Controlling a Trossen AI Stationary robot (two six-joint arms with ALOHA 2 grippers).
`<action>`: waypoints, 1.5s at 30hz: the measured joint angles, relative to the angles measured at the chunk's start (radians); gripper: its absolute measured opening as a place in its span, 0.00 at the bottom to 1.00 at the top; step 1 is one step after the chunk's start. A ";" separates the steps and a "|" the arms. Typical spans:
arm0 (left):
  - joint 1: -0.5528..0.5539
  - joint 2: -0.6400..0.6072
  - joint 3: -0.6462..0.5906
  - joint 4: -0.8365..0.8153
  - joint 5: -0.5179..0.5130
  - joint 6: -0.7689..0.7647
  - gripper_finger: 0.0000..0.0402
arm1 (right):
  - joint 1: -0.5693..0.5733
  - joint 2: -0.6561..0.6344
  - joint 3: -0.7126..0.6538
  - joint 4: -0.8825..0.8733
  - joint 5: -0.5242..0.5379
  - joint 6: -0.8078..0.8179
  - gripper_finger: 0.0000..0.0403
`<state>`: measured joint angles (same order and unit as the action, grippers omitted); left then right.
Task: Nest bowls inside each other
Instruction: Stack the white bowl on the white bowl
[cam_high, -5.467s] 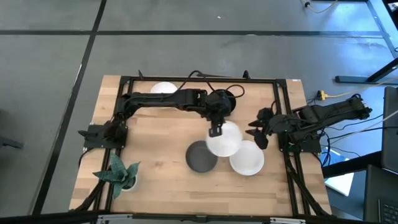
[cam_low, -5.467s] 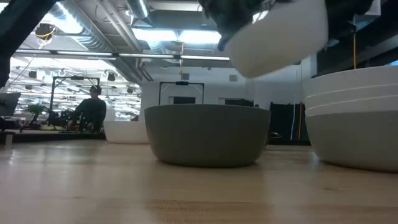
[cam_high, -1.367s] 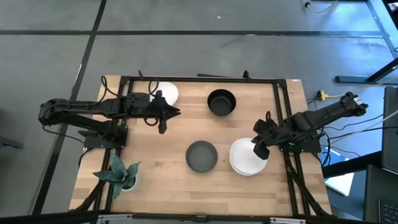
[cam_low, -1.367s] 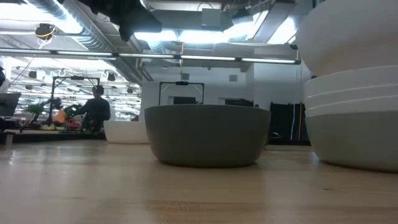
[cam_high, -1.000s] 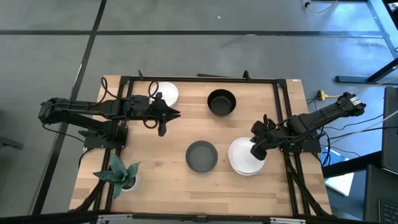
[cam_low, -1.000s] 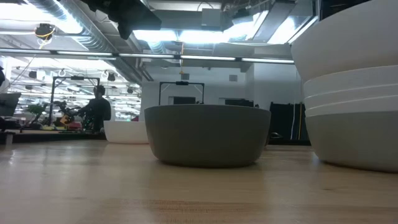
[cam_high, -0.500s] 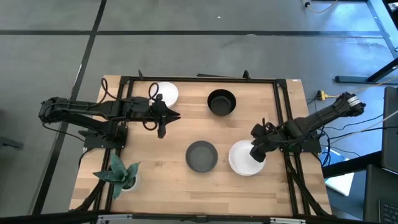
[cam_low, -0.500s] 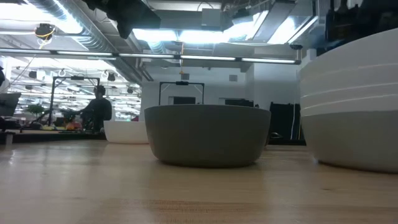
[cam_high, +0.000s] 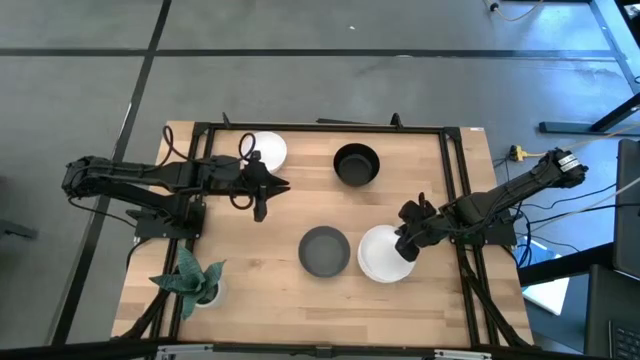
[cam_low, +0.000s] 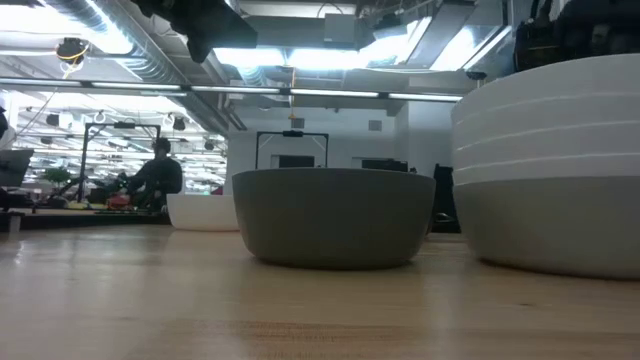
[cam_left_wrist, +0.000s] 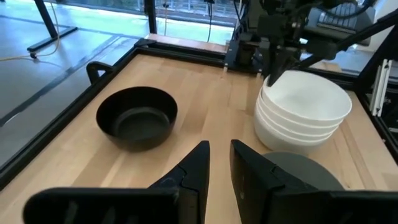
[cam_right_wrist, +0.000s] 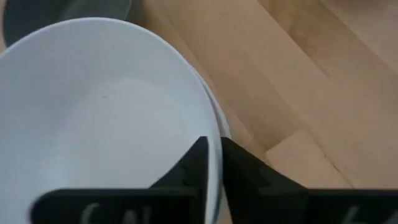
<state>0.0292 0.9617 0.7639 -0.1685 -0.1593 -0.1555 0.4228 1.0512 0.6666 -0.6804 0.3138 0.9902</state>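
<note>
R claw (cam_right_wrist: 212, 163) sits astride the rim of the top white bowl in the white stack (cam_high: 383, 254), fingers nearly together on that rim, grip looks thin. Grey bowl (cam_high: 325, 250) lies just beside the stack, on its far side from R claw; R arm is nearer. Farther off, black bowl (cam_high: 356, 164), then L claw (cam_high: 262, 204), narrowly apart, empty, with a lone white bowl (cam_high: 266, 150) just behind it.

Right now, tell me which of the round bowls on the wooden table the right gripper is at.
The top white bowl of the white stack: the right gripper straddles its rim. The grey, black and lone white bowls stand apart.
</note>
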 joint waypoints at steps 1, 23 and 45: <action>0.000 0.000 0.000 -0.007 0.000 0.000 0.14 | 0.000 0.000 0.000 0.005 0.000 0.003 0.14; 0.003 0.000 0.000 -0.129 -0.027 0.013 0.14 | -0.014 -0.057 0.252 -0.058 0.148 -0.189 0.44; 0.258 0.135 0.000 -0.396 -0.107 -0.157 0.14 | -0.073 -0.056 0.266 -0.061 0.190 -0.211 0.42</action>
<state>0.2871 1.0966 0.7643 -0.5649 -0.2658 -0.3126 0.3496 0.9947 0.9325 -0.7410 0.5037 0.7790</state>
